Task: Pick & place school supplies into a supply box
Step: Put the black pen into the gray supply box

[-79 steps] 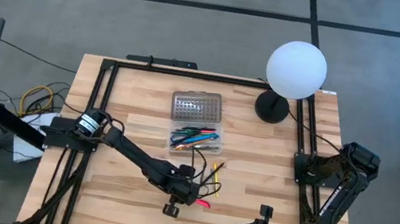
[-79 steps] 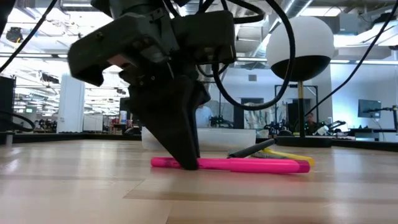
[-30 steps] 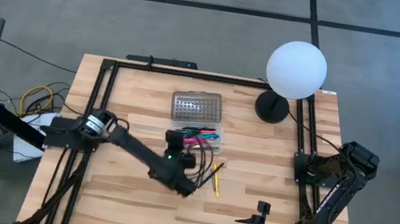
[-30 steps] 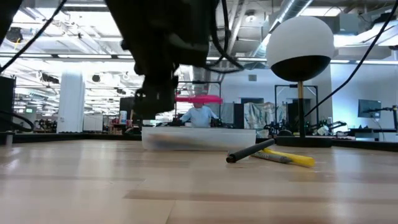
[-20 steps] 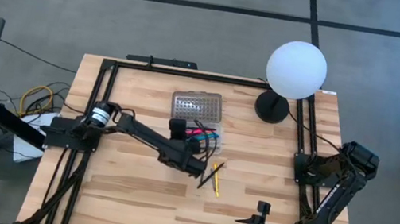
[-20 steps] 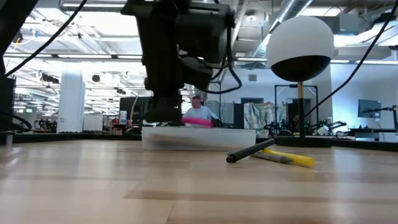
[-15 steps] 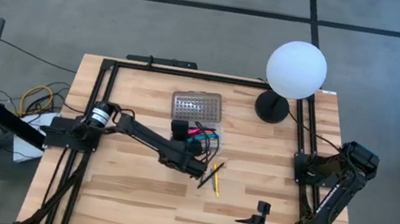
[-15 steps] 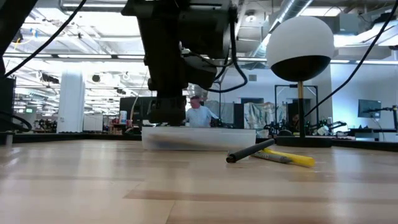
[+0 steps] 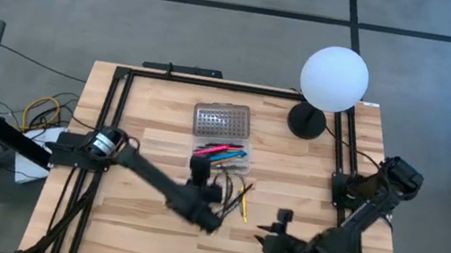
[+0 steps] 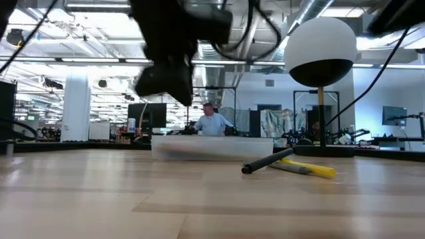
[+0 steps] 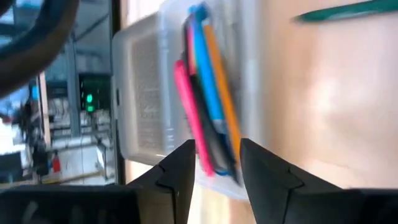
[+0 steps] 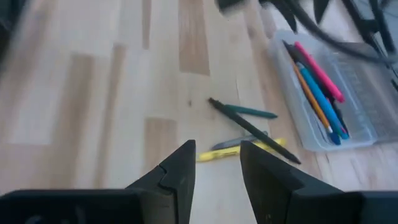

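While hovering near the supply box [image 9: 219, 154], the left gripper [image 9: 199, 170] stands parted, empty.

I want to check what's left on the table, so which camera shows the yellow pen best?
The right wrist view: the yellow pen lies whole on bare wood, a black pen crossing it. The low view shows it side-on, partly behind that pen. The high view gives only a small yellow sliver. The left wrist view misses it.

Two black jointed arms with looping black cables and tapered jaws.
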